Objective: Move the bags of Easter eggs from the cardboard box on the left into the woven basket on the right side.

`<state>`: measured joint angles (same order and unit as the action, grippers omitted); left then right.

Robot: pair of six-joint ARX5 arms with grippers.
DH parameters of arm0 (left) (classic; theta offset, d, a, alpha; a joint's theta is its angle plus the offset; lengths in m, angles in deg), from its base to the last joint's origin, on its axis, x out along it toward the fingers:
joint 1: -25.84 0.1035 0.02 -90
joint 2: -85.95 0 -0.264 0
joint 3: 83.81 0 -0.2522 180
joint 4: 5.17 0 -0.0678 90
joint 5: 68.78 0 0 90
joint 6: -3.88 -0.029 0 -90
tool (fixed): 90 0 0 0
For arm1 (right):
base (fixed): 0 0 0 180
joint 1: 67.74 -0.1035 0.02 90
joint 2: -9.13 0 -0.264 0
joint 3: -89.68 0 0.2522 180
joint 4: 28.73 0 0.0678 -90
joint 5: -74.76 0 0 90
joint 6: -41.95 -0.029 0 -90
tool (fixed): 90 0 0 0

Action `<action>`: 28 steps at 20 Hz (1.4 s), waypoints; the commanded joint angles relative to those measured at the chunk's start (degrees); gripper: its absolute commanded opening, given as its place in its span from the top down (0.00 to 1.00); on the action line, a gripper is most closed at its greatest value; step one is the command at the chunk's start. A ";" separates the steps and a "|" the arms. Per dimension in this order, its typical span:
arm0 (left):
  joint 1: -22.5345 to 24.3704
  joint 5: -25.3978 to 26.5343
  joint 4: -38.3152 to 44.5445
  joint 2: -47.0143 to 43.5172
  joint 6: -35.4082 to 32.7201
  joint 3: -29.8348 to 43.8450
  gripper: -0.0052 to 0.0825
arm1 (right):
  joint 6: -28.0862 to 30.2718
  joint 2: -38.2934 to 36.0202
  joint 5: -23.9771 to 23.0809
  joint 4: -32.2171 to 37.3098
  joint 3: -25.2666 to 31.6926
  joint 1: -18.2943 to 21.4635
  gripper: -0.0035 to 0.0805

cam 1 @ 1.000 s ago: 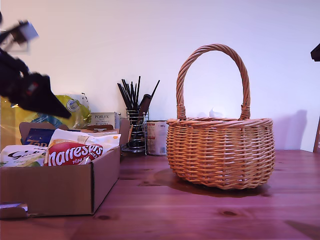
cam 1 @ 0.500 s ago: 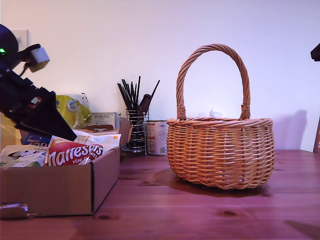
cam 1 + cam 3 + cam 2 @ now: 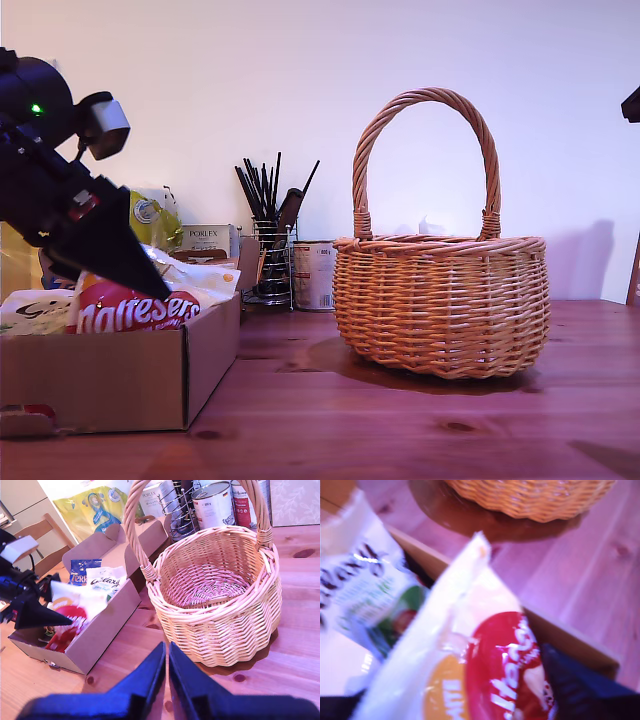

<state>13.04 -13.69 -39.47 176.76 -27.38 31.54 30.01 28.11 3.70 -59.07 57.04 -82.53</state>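
- Inside the box (image 3: 120,375), at the exterior view's left, every bag that shows lies waiting: Maltesers (image 3: 130,312), Galaxy (image 3: 107,582), Terry's (image 3: 78,577).
- Basket (image 3: 220,625) at that view's right looks empty; nothing moved yet.
- My first pincer (image 3: 120,268) is down on the Maltesers bag; whether it pinches, I cannot tell.
- My second pincer (image 3: 166,667) hangs pressed together, empty, above the table (image 3: 400,430) near the basket.

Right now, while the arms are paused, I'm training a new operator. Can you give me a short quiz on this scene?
1. True or false: the woven basket holds no bags.
2. Which bag is at my first tool? A the Maltesers bag; B the Terry's bag; C a Galaxy bag.
3. Is my second tool closed or open?
Key: 1 true; 2 A; 3 closed.
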 commanded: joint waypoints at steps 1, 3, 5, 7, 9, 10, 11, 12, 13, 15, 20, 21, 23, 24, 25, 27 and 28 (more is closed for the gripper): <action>-0.57 0.81 -2.29 0.79 -1.57 0.20 0.54 | 0.17 0.00 0.04 0.44 -0.33 -0.48 0.97; -0.76 1.95 -4.02 1.55 -2.23 0.20 0.54 | 0.17 0.00 0.04 0.44 -0.33 -0.48 0.97; -0.76 2.62 -4.94 2.69 -2.23 0.20 0.54 | 0.15 0.00 0.04 0.44 -0.33 -0.48 0.97; -1.01 2.62 -5.01 3.63 -2.21 0.20 0.54 | 0.17 0.00 0.04 0.44 -0.33 -0.48 0.97; -1.36 2.64 -5.22 4.50 -2.21 0.20 0.54 | 0.17 0.00 0.04 0.42 -0.33 -0.48 0.97; -1.57 2.75 -5.20 4.98 -2.21 0.20 0.54 | 0.17 0.00 0.04 0.44 -0.33 -0.48 0.97; -1.81 2.86 -5.07 5.53 -2.21 0.20 0.54 | 0.15 0.00 0.04 0.44 -0.33 -0.48 0.97; -1.97 2.93 -5.01 6.01 -2.19 0.20 0.54 | 0.15 -0.02 0.04 0.44 -0.33 -0.48 0.97; -2.05 2.84 -4.94 6.29 -2.21 0.20 0.57 | 0.15 -0.02 0.04 0.42 -0.33 -0.48 0.97; -2.23 2.84 -4.83 6.25 -2.19 0.17 0.71 | 0.15 -0.02 0.04 0.42 -0.33 -0.48 0.97; -2.21 2.84 -8.87 5.81 -2.19 -2.64 0.91 | 0.15 -0.02 0.07 0.42 -0.33 -0.48 0.97; -2.21 2.84 -11.28 5.81 -2.19 -4.15 0.91 | 0.15 0.00 0.07 0.42 -0.33 -0.48 0.97; -2.21 2.82 -17.53 5.60 -2.19 -8.02 0.91 | 0.15 -0.02 0.07 0.39 -0.33 -0.48 0.97; -2.23 2.54 -20.37 5.46 -2.16 -10.16 0.91 | 0.15 -0.02 0.07 0.42 -0.33 -0.48 0.97; -2.23 1.86 -22.91 5.07 -2.14 -12.15 0.91 | 0.15 -0.02 0.09 0.39 -0.33 -0.48 0.97; -2.64 -0.22 -26.05 4.39 -2.05 -15.82 0.91 | 0.15 -0.02 0.11 0.42 -0.33 -0.48 0.97; -2.95 -1.95 -26.58 3.98 -1.60 -17.25 0.91 | 0.15 -0.02 0.11 0.39 -0.33 -0.48 0.97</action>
<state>10.86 -13.98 -65.65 181.33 -29.26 14.62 30.01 28.11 3.72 -59.10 57.04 -82.53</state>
